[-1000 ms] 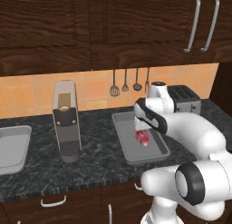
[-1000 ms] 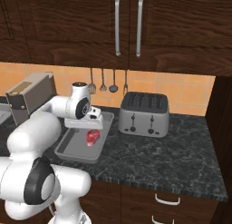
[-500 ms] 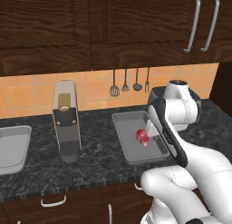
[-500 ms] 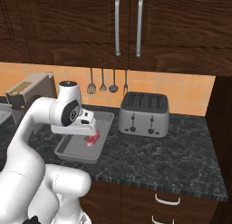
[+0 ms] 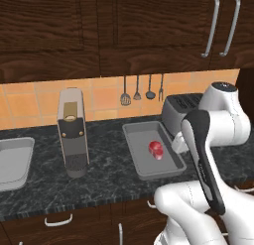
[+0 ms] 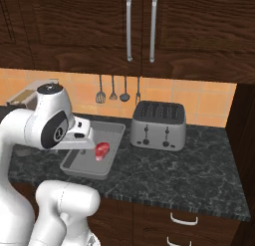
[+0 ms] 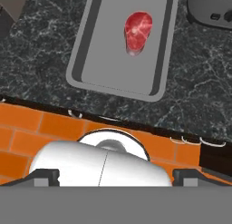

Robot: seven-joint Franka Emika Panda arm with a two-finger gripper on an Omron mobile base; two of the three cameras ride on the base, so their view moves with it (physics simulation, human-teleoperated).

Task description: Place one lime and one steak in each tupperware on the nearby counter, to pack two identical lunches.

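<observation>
On the dark marbled counter point(image 5: 104, 182), between the coffee machine point(image 5: 72, 132) and the toaster point(image 6: 158, 124), a grey tupperware point(image 5: 138, 165) lies with one red steak point(image 5: 156, 150) resting on its floor, near the middle of the tray, slightly toward the toaster side; from the hand's own camera the steak point(image 7: 137, 31) sits clear of the rim, with bare tray around it. No lime is in this tray. The arm is folded up high above the counter's front edge, the hand pointing down over the tray from well above, and nothing hangs from it; the jaws are spread wide and empty. At the far left a second pale tray point(image 5: 14, 162) is set by the counter's end, and I can't tell what, if anything, is in it. My reading is that the steak for this lunch is in place and the job now sits between items: the next thing wanted is a lime for this box. No lime is anywhere in my sight, so the next move probably calls for the arm, and perhaps the base, to turn away to wherever the fruit is kept, come down on one with the jaws wide, and carry it back to the free part of the tray beside the meat.
</observation>
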